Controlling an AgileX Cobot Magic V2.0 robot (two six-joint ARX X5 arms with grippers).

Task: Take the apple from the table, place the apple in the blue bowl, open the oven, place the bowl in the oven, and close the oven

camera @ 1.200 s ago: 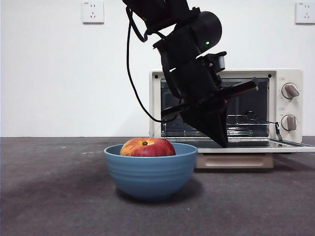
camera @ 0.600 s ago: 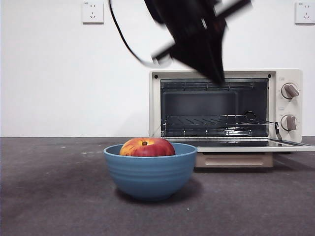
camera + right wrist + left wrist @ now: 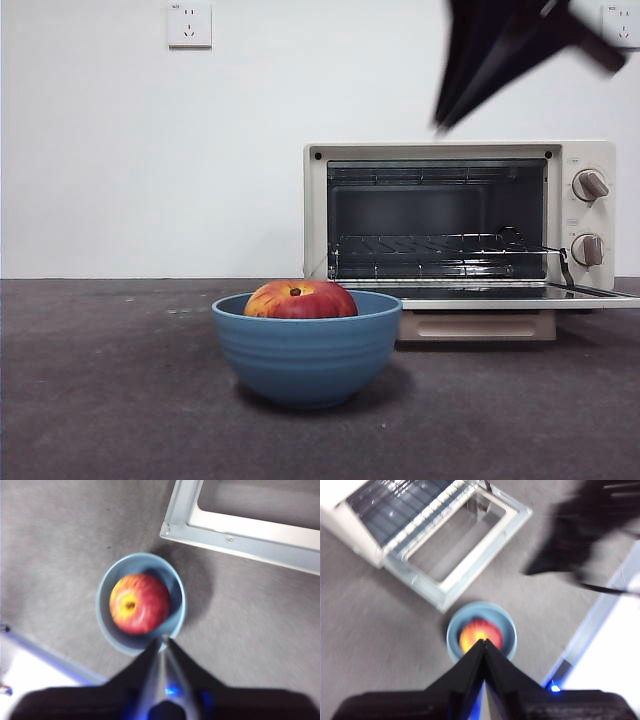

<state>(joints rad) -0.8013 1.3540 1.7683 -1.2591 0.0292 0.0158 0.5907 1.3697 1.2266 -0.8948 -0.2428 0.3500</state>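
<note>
The red and yellow apple (image 3: pixel 300 299) lies inside the blue bowl (image 3: pixel 305 350), which stands on the table (image 3: pixel 110 400) in front of the oven (image 3: pixel 580 150). The oven's door (image 3: pixel 500 296) is folded down flat, showing the wire rack inside. My right gripper (image 3: pixel 442 122) is a dark blur near the top of the front view, well clear of the bowl. In its own view the right gripper (image 3: pixel 164 638) is shut and empty above the bowl (image 3: pixel 101 600) and apple (image 3: pixel 139 603). Higher still, my left gripper (image 3: pixel 484 642) is shut over the bowl (image 3: pixel 453 630).
The open door (image 3: pixel 479 555) juts out level just behind the bowl's right side. Two knobs (image 3: pixel 589 185) sit on the oven's right panel. The table's near edge (image 3: pixel 45 652) runs close to the bowl. Wall sockets (image 3: pixel 189 24) hang on the white wall.
The right arm has come lower and moved across. Bowl, apple and open door have stayed put.
</note>
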